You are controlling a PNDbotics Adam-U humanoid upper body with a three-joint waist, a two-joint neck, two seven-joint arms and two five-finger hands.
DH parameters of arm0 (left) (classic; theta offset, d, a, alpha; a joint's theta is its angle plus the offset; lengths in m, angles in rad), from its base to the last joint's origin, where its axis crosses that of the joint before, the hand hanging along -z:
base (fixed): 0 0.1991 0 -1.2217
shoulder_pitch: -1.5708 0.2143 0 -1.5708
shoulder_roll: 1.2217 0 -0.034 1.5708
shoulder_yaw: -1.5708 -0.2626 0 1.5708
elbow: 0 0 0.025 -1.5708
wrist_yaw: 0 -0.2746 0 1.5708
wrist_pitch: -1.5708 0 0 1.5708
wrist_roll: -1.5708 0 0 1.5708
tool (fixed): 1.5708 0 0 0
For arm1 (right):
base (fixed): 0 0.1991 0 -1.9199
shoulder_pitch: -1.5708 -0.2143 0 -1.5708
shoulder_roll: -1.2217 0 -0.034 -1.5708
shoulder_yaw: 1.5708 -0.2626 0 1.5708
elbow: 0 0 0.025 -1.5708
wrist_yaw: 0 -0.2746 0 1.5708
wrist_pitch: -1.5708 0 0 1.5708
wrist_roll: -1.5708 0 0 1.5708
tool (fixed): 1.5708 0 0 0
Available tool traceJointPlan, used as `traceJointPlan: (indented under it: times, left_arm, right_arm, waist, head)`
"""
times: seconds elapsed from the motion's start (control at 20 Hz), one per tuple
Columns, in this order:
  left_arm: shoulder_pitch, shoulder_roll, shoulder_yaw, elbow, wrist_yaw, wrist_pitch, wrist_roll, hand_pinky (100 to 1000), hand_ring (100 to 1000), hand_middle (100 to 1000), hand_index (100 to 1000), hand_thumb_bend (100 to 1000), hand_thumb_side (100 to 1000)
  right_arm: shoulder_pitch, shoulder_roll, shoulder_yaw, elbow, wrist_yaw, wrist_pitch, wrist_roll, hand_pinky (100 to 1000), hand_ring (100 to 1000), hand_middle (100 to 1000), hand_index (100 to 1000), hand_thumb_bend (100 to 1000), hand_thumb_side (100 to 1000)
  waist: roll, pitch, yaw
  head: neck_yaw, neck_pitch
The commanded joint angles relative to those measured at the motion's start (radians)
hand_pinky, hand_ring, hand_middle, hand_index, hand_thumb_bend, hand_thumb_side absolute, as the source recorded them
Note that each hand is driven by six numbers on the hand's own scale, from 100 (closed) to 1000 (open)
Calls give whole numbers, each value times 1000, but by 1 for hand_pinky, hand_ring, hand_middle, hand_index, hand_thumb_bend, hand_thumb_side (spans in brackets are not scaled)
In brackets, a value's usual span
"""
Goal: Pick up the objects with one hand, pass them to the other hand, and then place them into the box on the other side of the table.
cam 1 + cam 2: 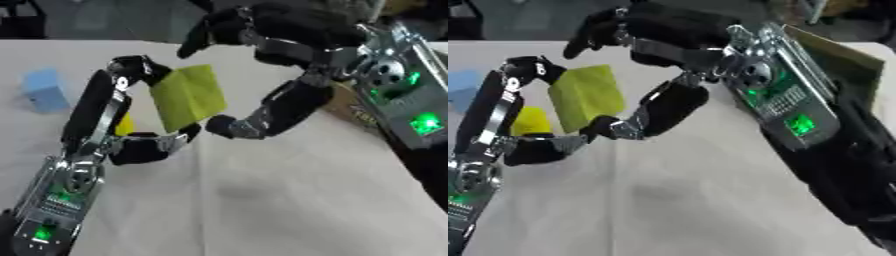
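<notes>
My left hand (131,125) pinching green block (188,97); right hand (262,75) curled, closing round it; mid-handover; box (842,55) drop pending.

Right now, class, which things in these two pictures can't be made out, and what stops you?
- Box: only a brown flap shows; right arm hides the rest in both views.
- Yellow thing: left hand covers part of it; shape unclear.
- Blue block: cut by the left edge in the right eye view.
- Right hand on green block: contact blurred.
</notes>
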Motion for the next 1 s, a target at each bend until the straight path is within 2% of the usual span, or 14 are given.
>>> traceJointPlan:
  times: [0.05, 0.35, 0.7, 1.0]
  left_arm:
    - [-8, 11, 9, -7, -14, -7, 5, 641, 497, 411, 534, 100, 100]
    - [-15, 2, 13, -8, -24, -6, 17, 635, 495, 409, 532, 107, 100]
    - [-24, -2, 18, -12, -49, 0, 31, 623, 491, 405, 531, 129, 100]
    - [-30, -1, 20, -15, -56, -11, 44, 614, 487, 402, 529, 135, 100]
  right_arm:
    - [-15, 0, -9, 10, 8, -9, -13, 920, 843, 834, 883, 350, 459]
    - [-19, 10, -3, 27, 3, -37, 0, 923, 845, 836, 891, 365, 479]
    - [-18, 12, -2, 38, -5, -59, 26, 927, 849, 841, 901, 458, 477]
    - [-19, 14, -2, 45, -8, -71, 38, 924, 850, 841, 900, 479, 463]
  waist:
    - [-13, -42, -1]
    - [-15, -42, 1]
    - [-16, -42, 4]
    - [-17, -42, 2]
  head:
    - [-4, 2]
    - [-5, 3]
    - [0, 3]
    - [1, 6]
